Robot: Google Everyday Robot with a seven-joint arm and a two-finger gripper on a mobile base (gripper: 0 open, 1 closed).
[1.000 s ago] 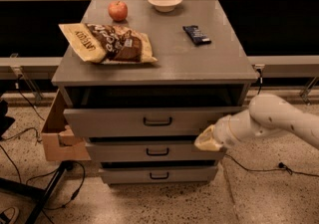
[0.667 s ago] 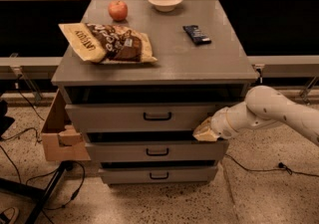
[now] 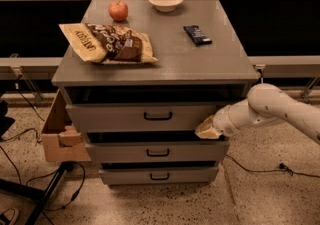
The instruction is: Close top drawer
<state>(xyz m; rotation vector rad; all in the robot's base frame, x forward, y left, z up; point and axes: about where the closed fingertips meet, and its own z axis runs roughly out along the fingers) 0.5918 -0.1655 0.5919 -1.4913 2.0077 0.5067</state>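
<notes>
The top drawer (image 3: 125, 117) is a wide grey front with a small black bar handle (image 3: 158, 116). It stands pulled out a little from under the cabinet top, with a dark gap above it. My gripper (image 3: 206, 129) on the white arm (image 3: 270, 109) reaches in from the right. Its tan tip sits at the drawer front's lower right corner, seemingly touching it. The drawer's interior is hidden.
Two similar drawers (image 3: 155, 152) sit below. On the cabinet top (image 3: 220, 64) lie a snack bag (image 3: 107, 43), an apple (image 3: 118, 10), a bowl (image 3: 165, 0) and a dark bar (image 3: 197, 34). A cardboard box (image 3: 60, 131) hangs at the left. Cables run on the floor.
My gripper has moved forward, from beside the second drawer to the top drawer's lower right corner. The drawer looks a little further in than before.
</notes>
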